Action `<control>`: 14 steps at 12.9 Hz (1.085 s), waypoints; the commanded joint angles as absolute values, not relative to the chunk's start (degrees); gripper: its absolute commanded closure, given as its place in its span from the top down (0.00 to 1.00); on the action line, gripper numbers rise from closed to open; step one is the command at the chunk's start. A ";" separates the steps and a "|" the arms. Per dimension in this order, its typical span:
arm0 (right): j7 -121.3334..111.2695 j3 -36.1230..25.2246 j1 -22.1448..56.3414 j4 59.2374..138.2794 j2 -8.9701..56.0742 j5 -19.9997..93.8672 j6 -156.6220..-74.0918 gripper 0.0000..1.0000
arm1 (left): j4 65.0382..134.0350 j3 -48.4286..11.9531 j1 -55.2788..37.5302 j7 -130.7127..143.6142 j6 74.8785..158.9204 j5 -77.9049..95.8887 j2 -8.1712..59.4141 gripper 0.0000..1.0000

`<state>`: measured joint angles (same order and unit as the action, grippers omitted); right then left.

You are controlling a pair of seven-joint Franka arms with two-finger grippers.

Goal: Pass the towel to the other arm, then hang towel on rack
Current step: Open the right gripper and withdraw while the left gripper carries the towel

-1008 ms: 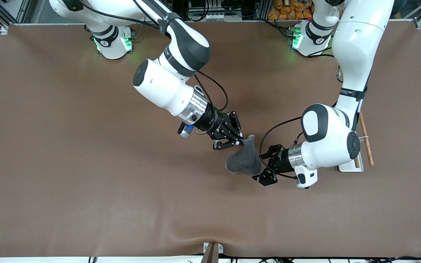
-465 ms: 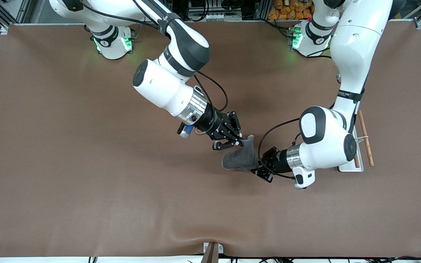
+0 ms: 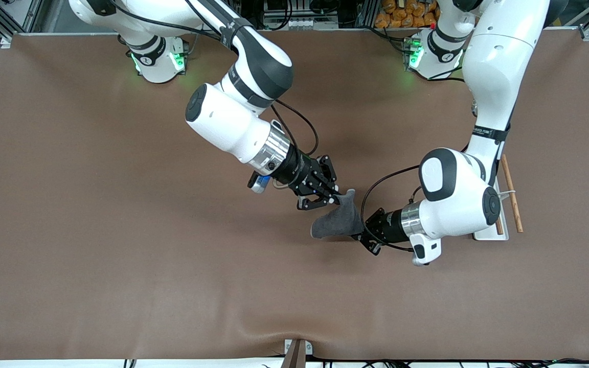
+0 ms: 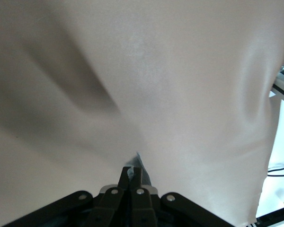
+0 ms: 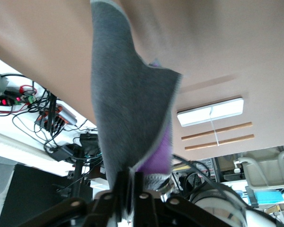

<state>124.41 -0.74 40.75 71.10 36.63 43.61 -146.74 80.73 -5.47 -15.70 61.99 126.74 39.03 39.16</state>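
Note:
The dark grey towel (image 3: 338, 222) hangs in the air over the middle of the table, stretched between both grippers. My right gripper (image 3: 336, 198) is shut on its upper corner; in the right wrist view the towel (image 5: 128, 104) runs out from between that gripper's (image 5: 135, 177) jaws. My left gripper (image 3: 362, 232) is shut on the towel's lower edge, and a sliver of towel (image 4: 141, 165) pokes out past its tips (image 4: 131, 171). The rack (image 3: 512, 199) lies toward the left arm's end of the table, partly hidden under the left arm. Its white base (image 5: 210, 113) and two rods show in the right wrist view.
A brown cover (image 3: 120, 230) spans the table, with a raised wrinkle (image 3: 274, 332) near the front edge. The left arm's forearm (image 3: 453, 194) hangs low over the rack. Cables and gear crowd the strip past the robots' bases.
My left gripper moved in on the towel's lower edge and went from open to shut on it. The towel's lower part drew up narrower. The right arm stayed put.

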 commanded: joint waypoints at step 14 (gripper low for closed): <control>97.41 -0.70 27.17 69.87 26.55 32.17 -99.17 1.00 | 84.10 -4.22 -7.29 47.03 95.45 14.71 26.81 0.00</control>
<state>102.94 -1.44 29.81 68.64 29.08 33.31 -103.77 80.83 -4.14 -7.15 48.96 96.33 19.57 29.26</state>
